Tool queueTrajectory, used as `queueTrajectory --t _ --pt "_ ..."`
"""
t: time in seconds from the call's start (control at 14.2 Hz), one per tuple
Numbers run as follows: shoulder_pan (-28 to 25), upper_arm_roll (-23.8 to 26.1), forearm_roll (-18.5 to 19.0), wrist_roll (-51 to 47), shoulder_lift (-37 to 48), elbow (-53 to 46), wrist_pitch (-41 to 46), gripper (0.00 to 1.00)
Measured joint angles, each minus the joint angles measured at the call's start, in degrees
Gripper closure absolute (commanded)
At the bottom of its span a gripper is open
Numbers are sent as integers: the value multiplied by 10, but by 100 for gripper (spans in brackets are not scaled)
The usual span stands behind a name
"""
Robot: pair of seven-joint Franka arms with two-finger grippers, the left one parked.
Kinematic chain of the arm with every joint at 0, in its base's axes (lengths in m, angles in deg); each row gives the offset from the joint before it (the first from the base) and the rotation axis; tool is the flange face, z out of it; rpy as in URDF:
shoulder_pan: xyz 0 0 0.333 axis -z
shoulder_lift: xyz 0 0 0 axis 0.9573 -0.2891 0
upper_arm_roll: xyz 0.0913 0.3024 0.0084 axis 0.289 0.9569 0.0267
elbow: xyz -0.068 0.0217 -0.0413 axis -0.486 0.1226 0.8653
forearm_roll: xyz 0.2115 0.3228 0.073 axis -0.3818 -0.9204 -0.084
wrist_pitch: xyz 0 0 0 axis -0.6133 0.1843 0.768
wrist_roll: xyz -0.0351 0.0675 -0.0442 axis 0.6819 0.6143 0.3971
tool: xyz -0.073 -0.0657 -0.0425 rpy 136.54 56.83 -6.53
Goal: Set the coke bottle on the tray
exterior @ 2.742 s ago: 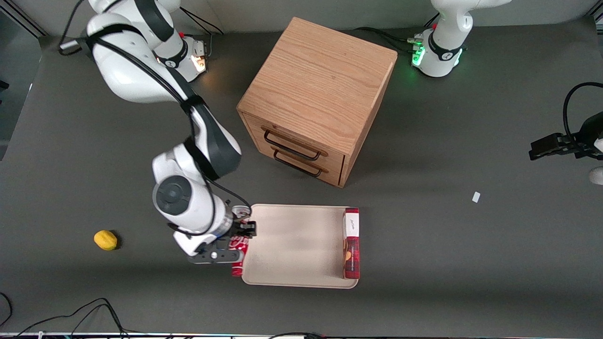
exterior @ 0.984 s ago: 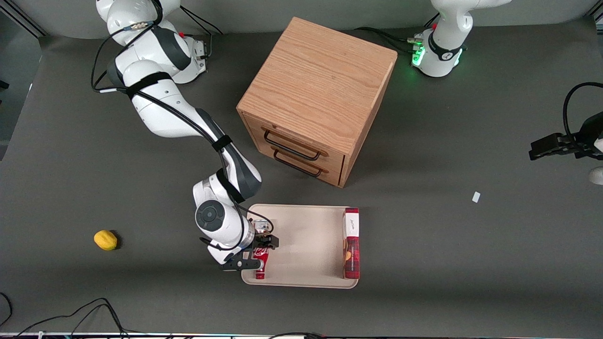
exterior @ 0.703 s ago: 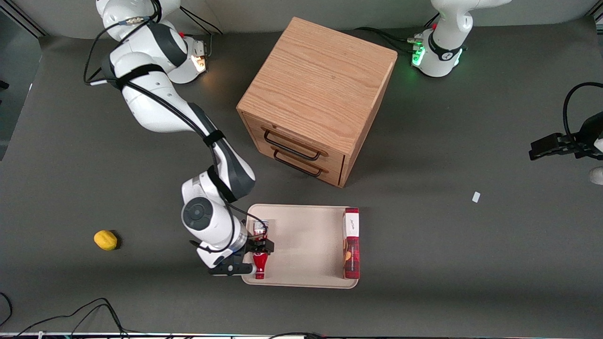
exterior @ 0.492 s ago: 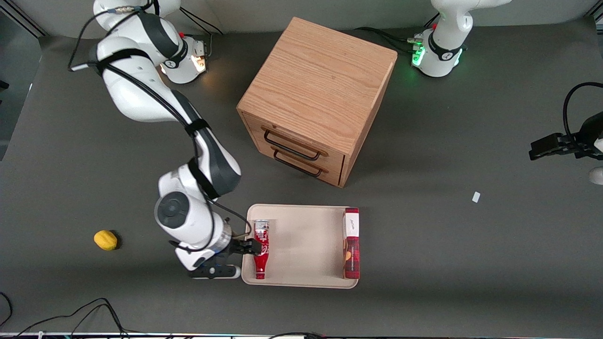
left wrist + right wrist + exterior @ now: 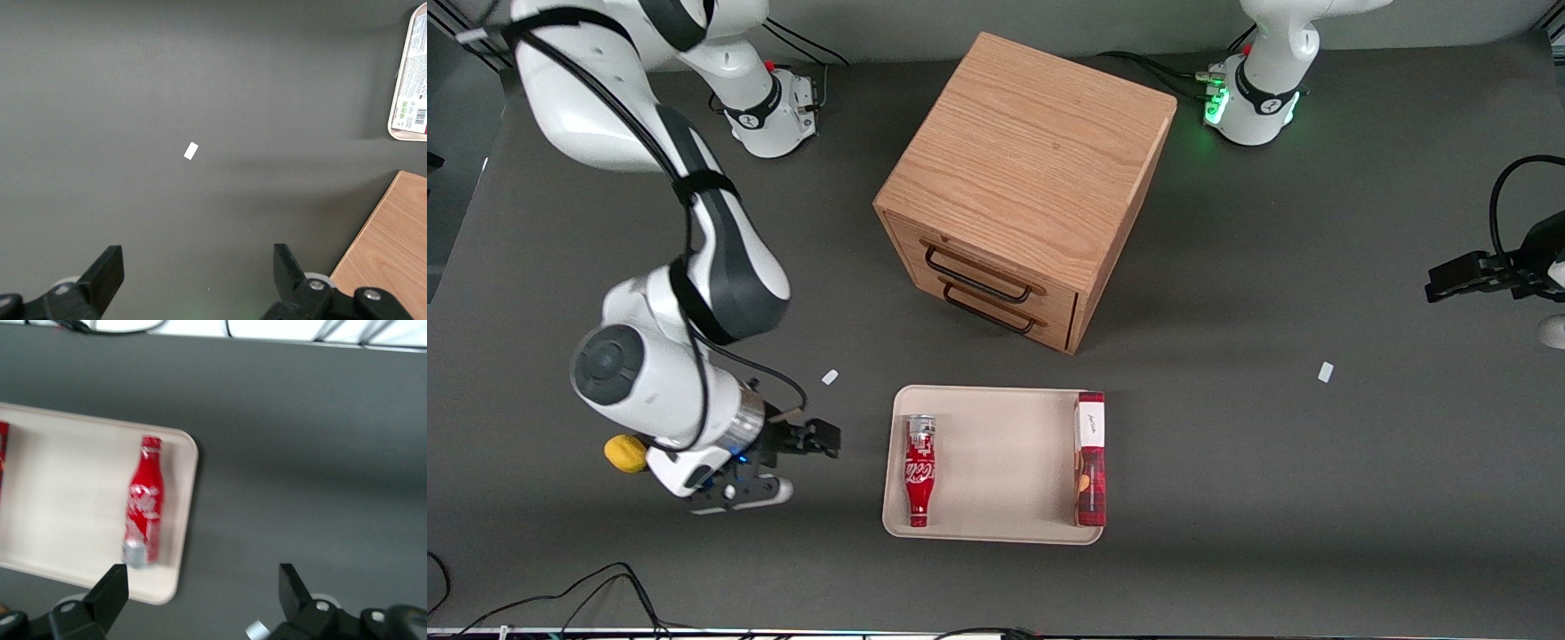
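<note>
On the tray (image 5: 996, 524), along the edge nearest the working arm, the coke bottle (image 5: 919, 469) is seen lying on its side, its silver base pointing toward twelve o'clock in the front view and its narrow neck toward six. The gripper (image 5: 818, 439) is held above bare table at about nine o'clock from the bottle, well apart from it and from the tray; in the right wrist view its two fingers (image 5: 110, 593) are shown spread wide with nothing between them. The placing step is judged to be done, since the bottle rests wholly inside the low rim and is touched by nothing, so only the retreat of the arm is thought to remain. For that move little is called for: the gripper would need to be kept clear of the tray rim and of the lemon (image 5: 624, 452) that sits just beside the wrist, and, as a round bottle on its side can be set rolling, no nudge should be given to the tray. By count, one coke bottle, one tray, one red box (image 5: 1090, 462) lying along the tray's three o'clock edge, one wooden cabinet (image 5: 1024, 188) with two drawer handles at twelve o'clock from the tray, one lemon and two small white scraps (image 5: 830, 377) (image 5: 1326, 372) on the table are made out.
</note>
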Motion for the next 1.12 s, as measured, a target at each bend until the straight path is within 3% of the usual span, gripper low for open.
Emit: queueTrajectory --t 0.56,0.84,1.12 --pt "2 -90 -16 13 371 357 51 0" --pt "2 -116 -17 13 483 390 132 0" --pt "2 -117 -16 13 503 368 179 0"
